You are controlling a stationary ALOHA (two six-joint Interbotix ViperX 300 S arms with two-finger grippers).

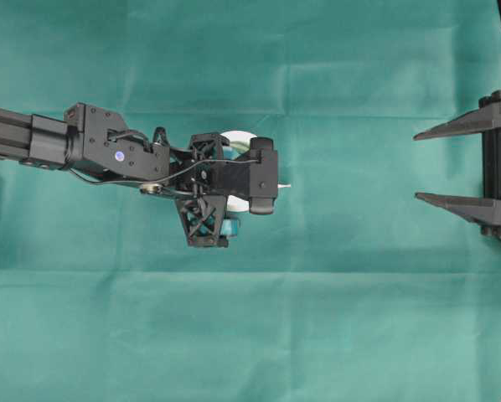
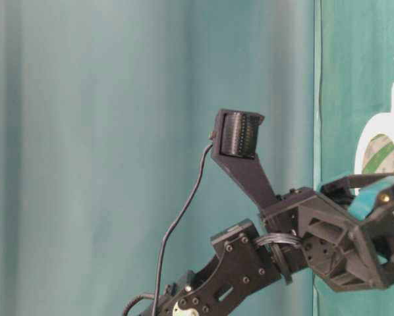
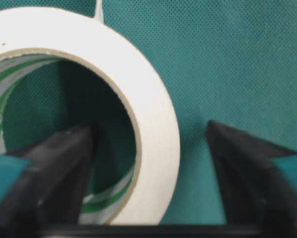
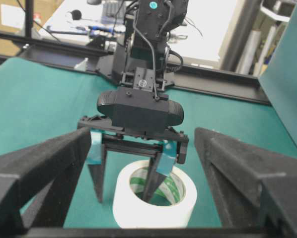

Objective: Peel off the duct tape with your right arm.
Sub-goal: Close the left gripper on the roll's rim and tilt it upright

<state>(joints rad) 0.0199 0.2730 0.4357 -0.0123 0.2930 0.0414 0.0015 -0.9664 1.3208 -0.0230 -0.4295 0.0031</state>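
The duct tape point(image 3: 153, 148) was found lying flat on the green-covered counter point(image 1: 359, 318), hole upward, with its green-and-white printed core showing inside. The left claw point(image 4: 126, 191) was seen straddling one side of the roll's wall: one teal-patched finger point(image 3: 64, 168) was lowered into the hole, the other point(image 3: 253, 173) was placed outside the rim. The jaws were part-way open; a strip of cloth was still visible between the outer finger and the tape, so a firm clamp was not shown and contact on the inner side could not be told. A thin white tab point(image 3: 98, 9) was seen sticking out at the far edge of the roll, pointing toward the right arm.

Farther off, the right claw point(image 1: 435, 165) was held wide open with nothing in it, its plain black fingers point(image 1: 451, 126) aimed at the roll but kept well apart from it.

The step in hand was judged to be bracing: the roll was being secured by the left claw so peeling could be done. Peeling itself was not yet begun. The next move was judged to call for the left jaws to be shut on the roll's wall, then for the right claw to be brought to the tab, pinched on it and pulled away. A slip was reckoned likely, the tab being short and thin.
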